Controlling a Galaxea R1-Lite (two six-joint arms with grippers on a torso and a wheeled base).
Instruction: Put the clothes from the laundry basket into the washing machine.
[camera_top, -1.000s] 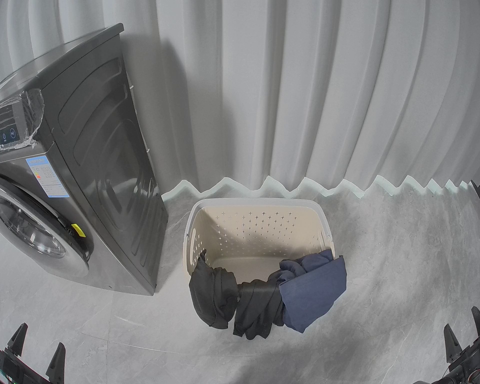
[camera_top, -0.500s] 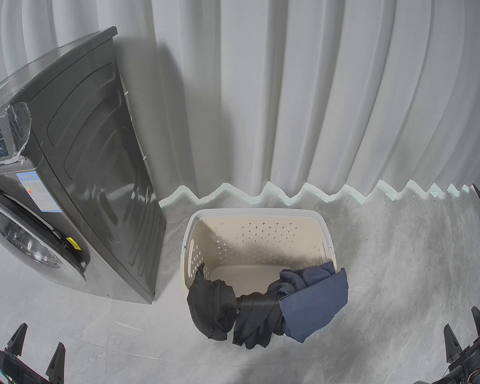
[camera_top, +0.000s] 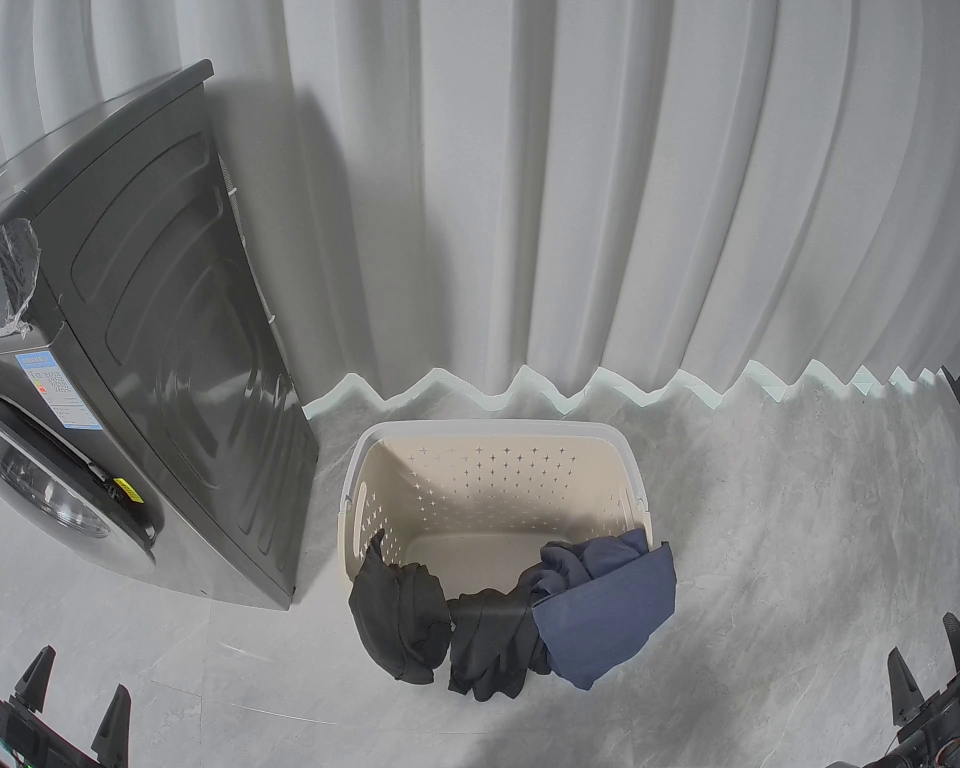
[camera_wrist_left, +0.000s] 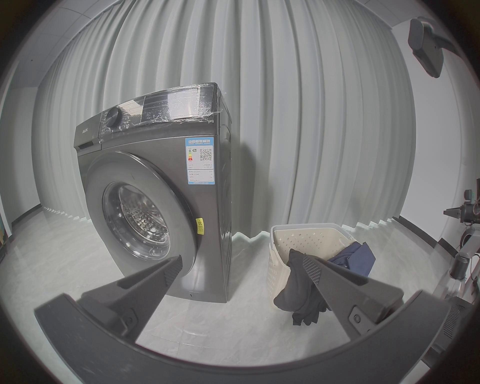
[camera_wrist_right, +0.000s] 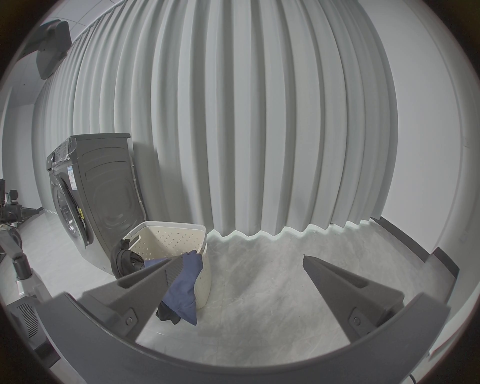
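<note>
Clothes (camera_top: 500, 630) soft, light, limp, draped over basket (camera_top: 490, 428) near rim. Likely best hold: pinch a hanging fold. Left gripper (camera_top: 78, 685) and right gripper (camera_top: 922, 645) released, empty.

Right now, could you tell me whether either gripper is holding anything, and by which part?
Nothing is held: the left gripper and right gripper are both open and empty, well clear of the clothes draped over the basket rim.

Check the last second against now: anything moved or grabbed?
Only the head view shifted: washing machine and laundry basket slide left in frame together, so the camera moved, not the things. Nothing taken or let go. The clothes stay draped over the basket's near rim; left gripper and right gripper stay open and empty.
</note>
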